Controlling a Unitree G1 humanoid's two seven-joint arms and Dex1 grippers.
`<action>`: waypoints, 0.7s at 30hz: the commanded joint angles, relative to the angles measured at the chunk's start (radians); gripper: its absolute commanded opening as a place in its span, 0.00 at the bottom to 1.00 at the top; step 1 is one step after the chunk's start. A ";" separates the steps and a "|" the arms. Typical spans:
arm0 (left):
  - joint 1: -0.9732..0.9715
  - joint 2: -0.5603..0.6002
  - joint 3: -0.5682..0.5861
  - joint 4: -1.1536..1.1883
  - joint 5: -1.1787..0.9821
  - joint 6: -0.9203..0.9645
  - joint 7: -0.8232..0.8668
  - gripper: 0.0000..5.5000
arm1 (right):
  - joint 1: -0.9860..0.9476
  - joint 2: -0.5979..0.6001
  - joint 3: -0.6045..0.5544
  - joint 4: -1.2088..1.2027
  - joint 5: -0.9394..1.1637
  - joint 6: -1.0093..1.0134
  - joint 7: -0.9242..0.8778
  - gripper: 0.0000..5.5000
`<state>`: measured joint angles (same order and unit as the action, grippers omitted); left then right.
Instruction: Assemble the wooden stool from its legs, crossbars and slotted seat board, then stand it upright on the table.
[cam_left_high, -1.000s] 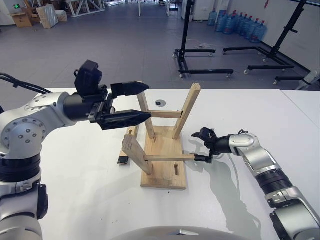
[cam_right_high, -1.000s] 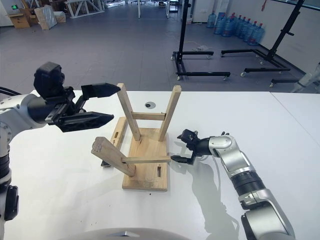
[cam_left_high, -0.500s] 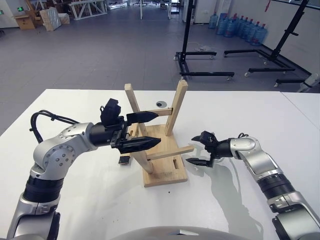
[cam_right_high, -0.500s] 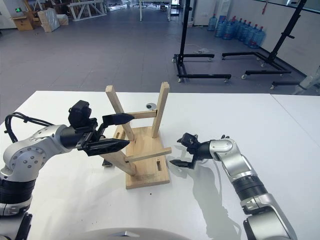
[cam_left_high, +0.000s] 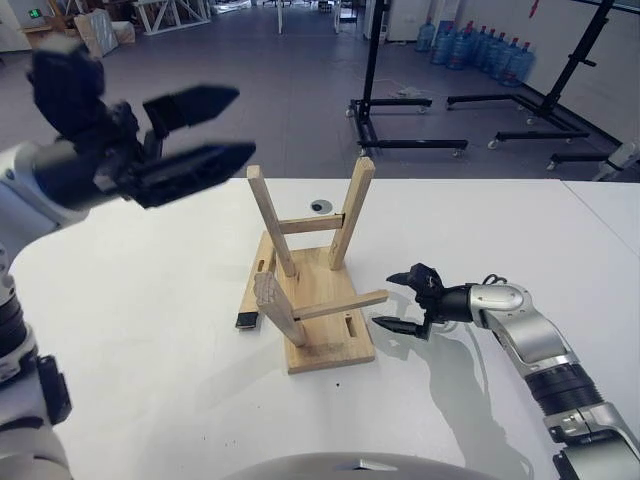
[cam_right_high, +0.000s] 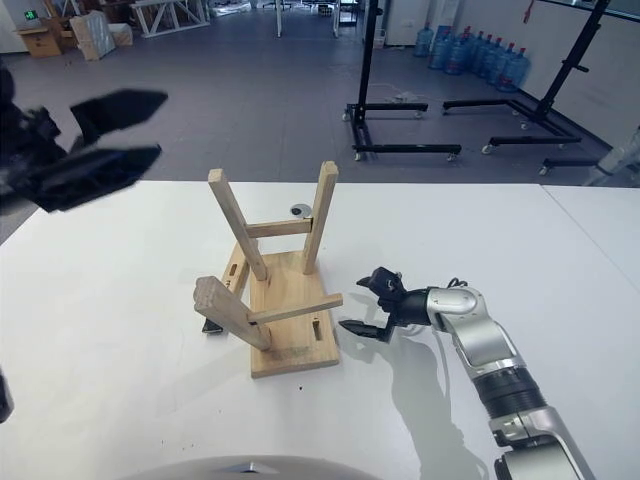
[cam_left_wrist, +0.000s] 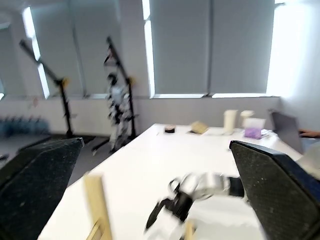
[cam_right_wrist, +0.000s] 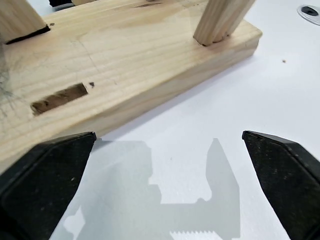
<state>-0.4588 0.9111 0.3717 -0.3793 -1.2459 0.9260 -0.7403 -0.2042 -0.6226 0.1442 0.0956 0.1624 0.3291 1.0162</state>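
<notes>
Now I hold my left claw (cam_left_high: 245, 122) wide open, high above the desk (cam_left_high: 150, 330) — away from the half-built stool (cam_left_high: 345, 230), its seat board (cam_left_high: 335, 345) lying flat — while my right claw (cam_left_high: 385, 300) gapes beside the loose crossbar (cam_left_high: 340, 305), probably to seat it.

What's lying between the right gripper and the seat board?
Only bare table separates the right gripper from the seat board, as the right wrist view shows.
</notes>
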 joint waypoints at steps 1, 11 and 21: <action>0.122 -0.045 -0.132 -0.022 0.185 0.030 0.174 0.98 | 0.031 0.001 -0.026 -0.017 0.008 0.020 -0.039 0.98; 0.137 -0.343 -0.370 0.106 0.421 0.306 0.682 0.98 | 0.049 0.051 0.010 -0.017 -0.007 0.021 -0.096 0.98; 0.163 -0.480 -0.441 0.147 0.628 0.312 0.745 0.98 | 0.062 0.065 0.026 -0.020 -0.006 0.016 -0.118 0.98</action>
<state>-0.3029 0.4481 -0.0600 -0.2478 -0.6550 1.2201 -0.0065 -0.1457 -0.5559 0.1670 0.0824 0.1645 0.3470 0.9060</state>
